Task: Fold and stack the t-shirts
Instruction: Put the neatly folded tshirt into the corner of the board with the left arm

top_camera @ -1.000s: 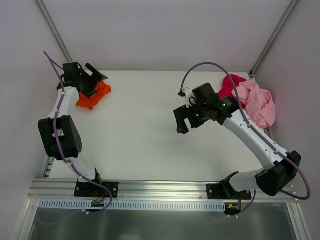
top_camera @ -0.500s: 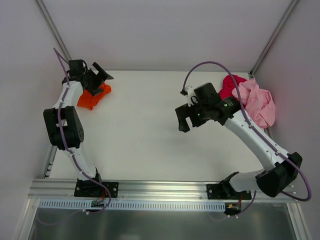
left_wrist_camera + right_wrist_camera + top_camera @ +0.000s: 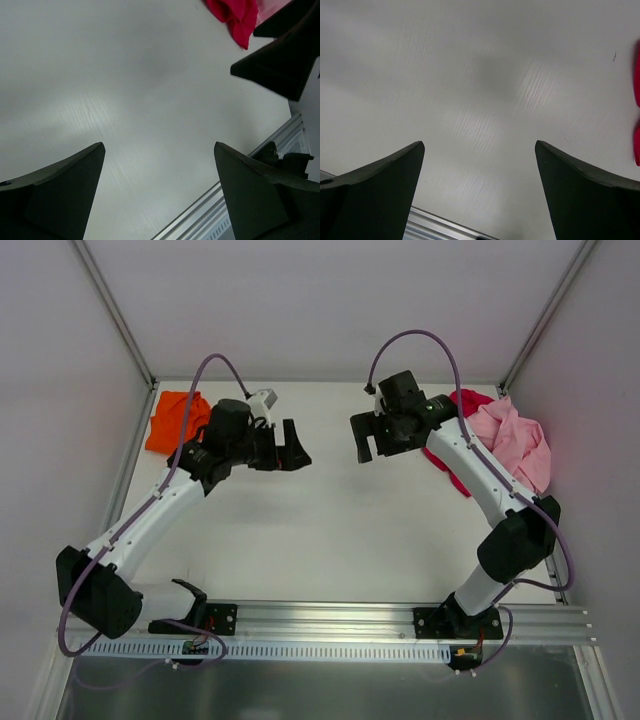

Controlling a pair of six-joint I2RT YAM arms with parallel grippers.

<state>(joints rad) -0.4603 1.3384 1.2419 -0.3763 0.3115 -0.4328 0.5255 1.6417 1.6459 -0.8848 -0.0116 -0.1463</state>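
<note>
An orange shirt [image 3: 172,421] lies far left, flattish — folded or not, I cannot tell. Pink shirt [image 3: 515,445] and red shirt [image 3: 462,405] lie crumpled far right — unfolded, unstacked. Left gripper [image 3: 293,448] and right gripper [image 3: 372,438] hover with fingers spread, holding nothing.

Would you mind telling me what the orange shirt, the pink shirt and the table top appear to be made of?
The orange shirt and pink shirt look like soft matte knit fabric, probably cotton: both lie in limp folds and creases. The table top seems a rigid white board, perhaps plastic: the wrist views show fine parallel ribbing and a faint sheen.
</note>
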